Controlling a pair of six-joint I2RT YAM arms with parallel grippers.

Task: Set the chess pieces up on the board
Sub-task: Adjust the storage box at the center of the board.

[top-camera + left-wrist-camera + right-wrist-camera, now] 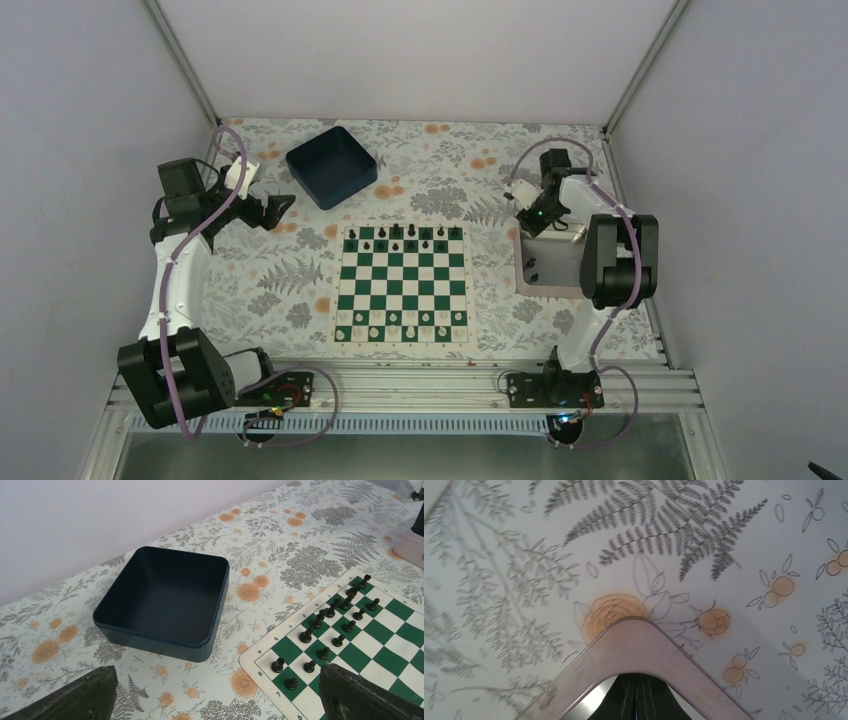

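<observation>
- Step: fetching leftover pieces, late in setup.
- Black chess pieces [403,238] fill the board's [402,283] two far rows, with maybe a gap.
- Left gripper [278,208] is beside the blue bin [331,166], jaws wide apart, empty.
- Right gripper [636,700] is over the silver tray [560,262] corner, jaws together.
- Next: probably open the right jaws and grab a tray piece.

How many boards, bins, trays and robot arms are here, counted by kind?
Chessboard: 1
Dark blue bin: 1
Silver tray: 1
Robot arms: 2, the left arm and the right arm
Total: 5
</observation>
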